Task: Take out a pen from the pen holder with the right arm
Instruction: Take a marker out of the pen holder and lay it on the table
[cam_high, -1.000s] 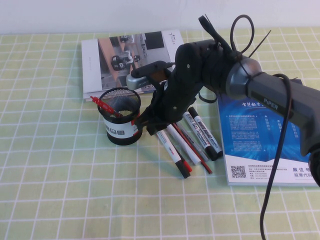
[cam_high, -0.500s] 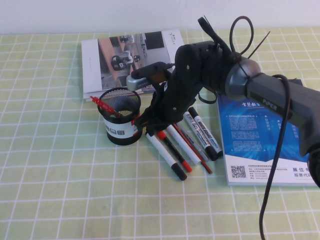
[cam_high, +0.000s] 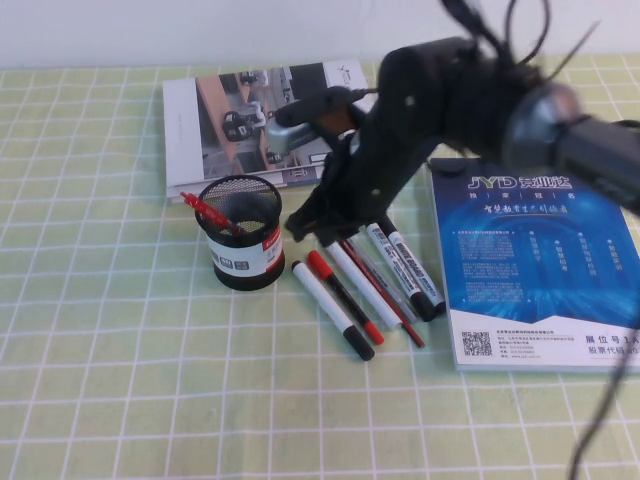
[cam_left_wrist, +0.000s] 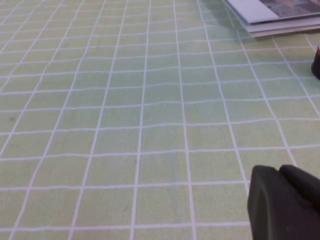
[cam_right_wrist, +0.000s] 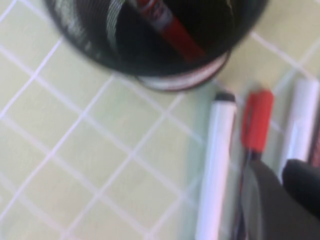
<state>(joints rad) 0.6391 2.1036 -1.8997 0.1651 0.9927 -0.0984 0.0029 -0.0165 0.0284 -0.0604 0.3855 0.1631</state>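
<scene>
The black mesh pen holder (cam_high: 240, 255) (cam_right_wrist: 150, 30) stands left of centre on the table, and a red pen (cam_high: 208, 211) (cam_right_wrist: 165, 25) leans inside it. Just to its right a red-capped pen (cam_high: 340, 292) (cam_right_wrist: 257, 120) lies on the cloth beside a white pen (cam_high: 322, 300) (cam_right_wrist: 215, 165). My right gripper (cam_high: 298, 222) (cam_right_wrist: 282, 172) hangs above these pens, close to the holder's right side, its fingers together and holding nothing. My left gripper (cam_left_wrist: 277, 172) shows only in its own wrist view, shut, low over bare cloth.
More markers (cam_high: 405, 270) lie fanned out to the right of the two pens. A blue booklet (cam_high: 530, 260) lies at the right, and a magazine (cam_high: 250, 110) lies behind the holder. The green checked cloth (cam_high: 150, 400) covers the table.
The right gripper was low against the holder's right side; the white pen has come to lie beside the red-capped pen. The arm has since lifted up and back.
</scene>
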